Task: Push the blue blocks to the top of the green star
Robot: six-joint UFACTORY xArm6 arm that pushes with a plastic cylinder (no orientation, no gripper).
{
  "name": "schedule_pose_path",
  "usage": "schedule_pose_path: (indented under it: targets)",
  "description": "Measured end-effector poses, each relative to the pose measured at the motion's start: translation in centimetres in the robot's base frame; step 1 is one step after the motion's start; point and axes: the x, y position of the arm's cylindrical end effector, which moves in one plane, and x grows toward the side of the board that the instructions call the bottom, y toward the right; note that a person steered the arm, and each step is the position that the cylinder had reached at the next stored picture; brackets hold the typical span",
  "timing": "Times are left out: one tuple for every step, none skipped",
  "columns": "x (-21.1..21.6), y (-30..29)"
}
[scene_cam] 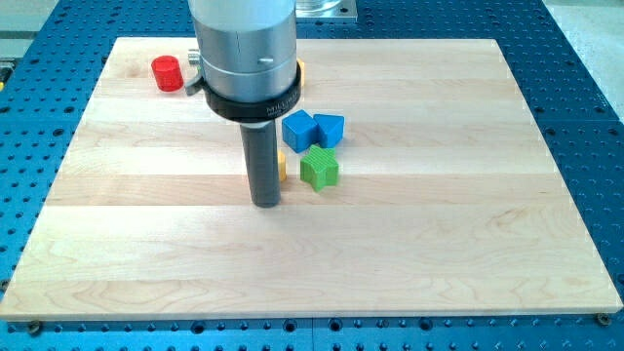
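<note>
Two blue blocks sit side by side near the board's middle: a blue cube and a blue triangular block to its right. The green star lies just below them, almost touching. My tip is on the board to the left of and slightly below the green star, about a block's width away from it. The rod hides most of a yellow block right beside it.
A red cylinder stands at the view's top left of the wooden board. An orange-yellow block peeks out behind the arm's grey housing at the top. Blue perforated table surrounds the board.
</note>
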Motion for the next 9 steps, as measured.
schedule_pose_path:
  targets:
    - [-1.1,-3.6]
    - [-5.7,-2.3]
    - [-6.5,0.8]
    - [-6.6,5.4]
    - [-7.2,8.8]
    - [-7.7,12.6]
    - [-8.2,16.3]
    - [-8.4,17.4]
    - [-8.4,15.8]
